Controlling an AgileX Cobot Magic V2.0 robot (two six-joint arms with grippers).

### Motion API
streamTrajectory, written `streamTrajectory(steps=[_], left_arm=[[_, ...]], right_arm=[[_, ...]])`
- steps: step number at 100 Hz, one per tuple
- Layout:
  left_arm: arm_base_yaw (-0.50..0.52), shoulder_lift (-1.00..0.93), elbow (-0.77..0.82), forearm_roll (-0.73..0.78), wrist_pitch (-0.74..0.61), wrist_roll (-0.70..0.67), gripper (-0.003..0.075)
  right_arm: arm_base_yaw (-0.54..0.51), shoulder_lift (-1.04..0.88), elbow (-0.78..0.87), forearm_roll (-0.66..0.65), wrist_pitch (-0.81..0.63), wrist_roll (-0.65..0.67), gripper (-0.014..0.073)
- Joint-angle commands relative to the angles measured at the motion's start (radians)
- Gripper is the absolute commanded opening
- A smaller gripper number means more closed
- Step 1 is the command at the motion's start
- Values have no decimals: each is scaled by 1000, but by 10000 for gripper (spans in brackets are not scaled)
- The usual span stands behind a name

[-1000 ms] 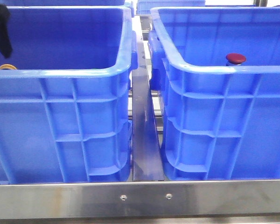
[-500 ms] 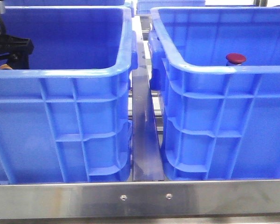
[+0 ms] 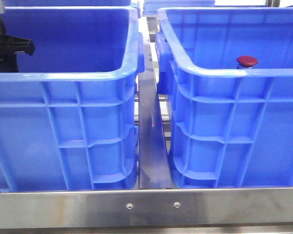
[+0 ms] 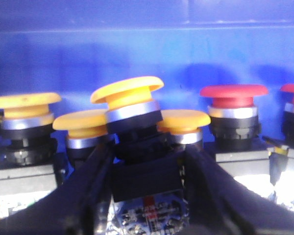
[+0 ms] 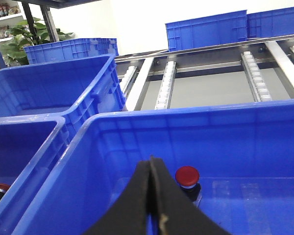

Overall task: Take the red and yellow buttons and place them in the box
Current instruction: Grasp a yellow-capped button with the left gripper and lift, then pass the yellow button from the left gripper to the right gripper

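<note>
My left gripper (image 4: 146, 156) is deep in the left blue crate (image 3: 88, 112), its jaws closed on the black body of a tilted yellow button (image 4: 130, 93). In the front view only a black part of that arm (image 3: 10, 48) shows at the crate's far left. A dark red button (image 3: 246, 61) stands in the right blue crate (image 3: 234, 122) and also shows in the right wrist view (image 5: 187, 176). My right gripper (image 5: 151, 160) is shut and empty, above that crate, well away from the red button.
Around the held button stand more yellow buttons (image 4: 24, 105) (image 4: 183, 120) and red buttons (image 4: 232, 95) against the crate wall. A steel divider (image 3: 149, 136) runs between the crates, a steel rail (image 3: 146, 207) in front. Roller tracks (image 5: 255, 68) and more blue crates (image 5: 206, 29) lie beyond.
My left arm has come down and to the right inside the left crate. The yellow button edge seen at the crate rim is now hidden. The red button has not moved.
</note>
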Motion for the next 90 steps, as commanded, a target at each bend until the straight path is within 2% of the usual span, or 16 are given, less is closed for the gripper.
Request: streamTrajectory(steps=[1, 24, 46, 70, 90], left_arm=[[-7, -74, -30, -6, -16, 0, -19], [-67, -219, -24, -2, 57, 48, -19], [-173, -415, 78, -6, 58, 48, -19], [-342, -647, 231, -10, 23, 48, -19], [-486, -814, 281, -12, 9, 48, -19]], right_arm=[[-4, 0, -28, -6, -21, -6, -67], [-4, 0, -28, -6, -21, -6, -67], [-4, 0, -28, -6, -21, -6, -67], [-4, 0, -28, -6, -21, -6, -67], [-4, 0, -28, -6, -20, -6, -67]])
